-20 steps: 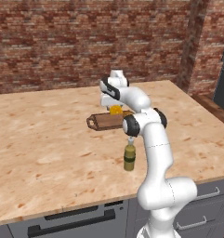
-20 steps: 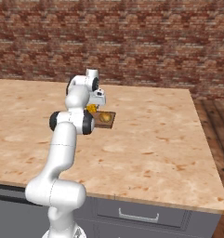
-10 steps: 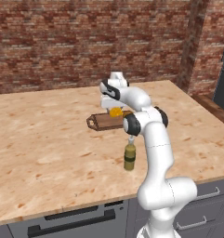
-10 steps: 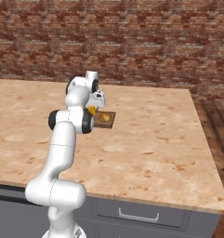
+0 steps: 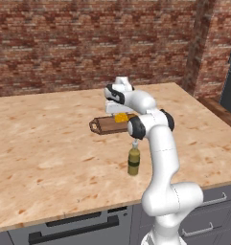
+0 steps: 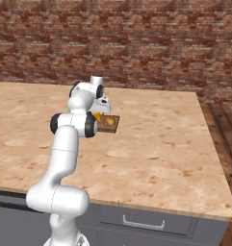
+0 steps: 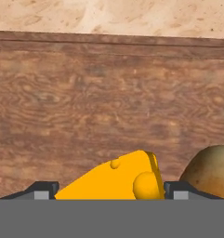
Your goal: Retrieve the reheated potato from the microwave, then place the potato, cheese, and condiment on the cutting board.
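Cheese sits between parted gripper tips on cutting board, right beside potato; lift straight up, avoid nudging either

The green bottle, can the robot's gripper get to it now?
Probably yes. The bottle stands alone on the counter, near the arm's base. The gripper is open around the cheese, so it must lift away first.

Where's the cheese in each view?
Left base view: cheese at centre, on the cutting board, just under the hand.
Right base view: a yellow sliver left of centre, mostly behind the arm.
Hand view: bottom centre.
Shared landmark: the cutting board.
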You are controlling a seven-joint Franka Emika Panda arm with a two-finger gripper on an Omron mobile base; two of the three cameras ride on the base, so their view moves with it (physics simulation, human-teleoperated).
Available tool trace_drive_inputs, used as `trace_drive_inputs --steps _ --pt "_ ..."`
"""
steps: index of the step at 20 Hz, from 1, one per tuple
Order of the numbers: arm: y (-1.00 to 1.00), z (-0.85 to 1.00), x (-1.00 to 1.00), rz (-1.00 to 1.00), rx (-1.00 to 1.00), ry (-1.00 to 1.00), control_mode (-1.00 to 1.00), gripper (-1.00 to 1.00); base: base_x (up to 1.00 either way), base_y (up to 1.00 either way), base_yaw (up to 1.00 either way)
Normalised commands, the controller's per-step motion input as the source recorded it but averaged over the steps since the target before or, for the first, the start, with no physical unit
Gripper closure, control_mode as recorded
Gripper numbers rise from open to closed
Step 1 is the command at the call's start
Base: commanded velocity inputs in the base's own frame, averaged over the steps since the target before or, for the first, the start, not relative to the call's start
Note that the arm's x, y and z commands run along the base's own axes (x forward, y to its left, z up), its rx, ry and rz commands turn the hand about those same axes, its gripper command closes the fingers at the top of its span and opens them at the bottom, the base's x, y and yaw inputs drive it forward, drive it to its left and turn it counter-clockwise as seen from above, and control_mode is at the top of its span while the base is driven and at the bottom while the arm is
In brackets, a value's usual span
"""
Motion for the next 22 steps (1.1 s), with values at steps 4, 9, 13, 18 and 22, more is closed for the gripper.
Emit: trace_drive_inputs --steps 4,9,13,18,22 --pt "-0.02 -0.02 0.0 0.03 0.0 0.0 -1.0 1.0 0.0 0.0 0.0" --pt "0.0 -0.04 -0.02 0.02 0.0 0.0 -1.0 1.0 0.0 0.0 0.0" --pt "0.0 -0.11 -0.03 0.01 0.0 0.0 -1.0 1.0 0.0 0.0 0.0" --pt "0.0 -0.1 0.0 0.0 0.0 0.0 -1.0 1.0 0.0 0.0 0.0" --pt "0.0 -0.07 0.0 0.0 0.0 0.0 -1.0 1.0 0.0 0.0 0.0"
